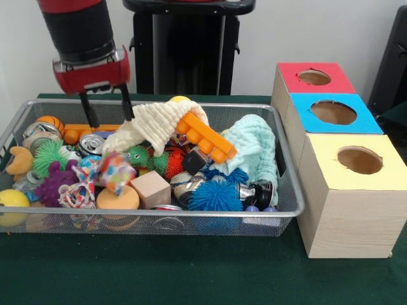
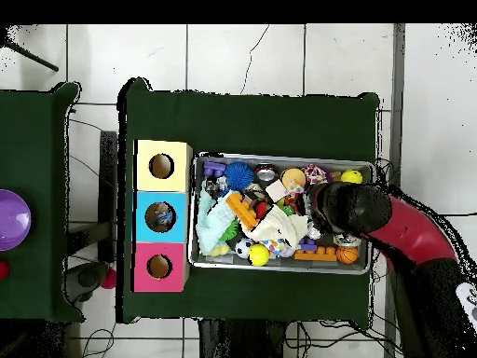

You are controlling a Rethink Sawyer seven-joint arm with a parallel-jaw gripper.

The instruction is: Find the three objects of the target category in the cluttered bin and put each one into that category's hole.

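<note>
The wire mesh bin (image 1: 159, 215) is full of mixed toys; it also shows in the overhead view (image 2: 279, 158). My gripper (image 1: 111, 121) hangs over the bin's far left part, open and empty. Its two black fingers (image 1: 89, 113) reach down beside a cream knitted cloth (image 1: 152, 124) and just above a drinks can (image 1: 92, 143). In the overhead view the arm's wrist (image 2: 343, 209) covers the gripper. I cannot pick out any see-through film bag in the clutter. Three wooden boxes with holes stand beside the bin: red (image 1: 316, 77), blue (image 1: 334, 112), yellow (image 1: 359, 159).
In the bin lie an orange toy brick (image 1: 205, 136), a pale blue knitted cloth (image 1: 257, 149), a blue spiky ball (image 1: 215, 196), a wooden cube (image 1: 151, 189), a yellow ball (image 1: 11, 203) and several other toys. The robot's pedestal (image 1: 187, 47) stands behind it.
</note>
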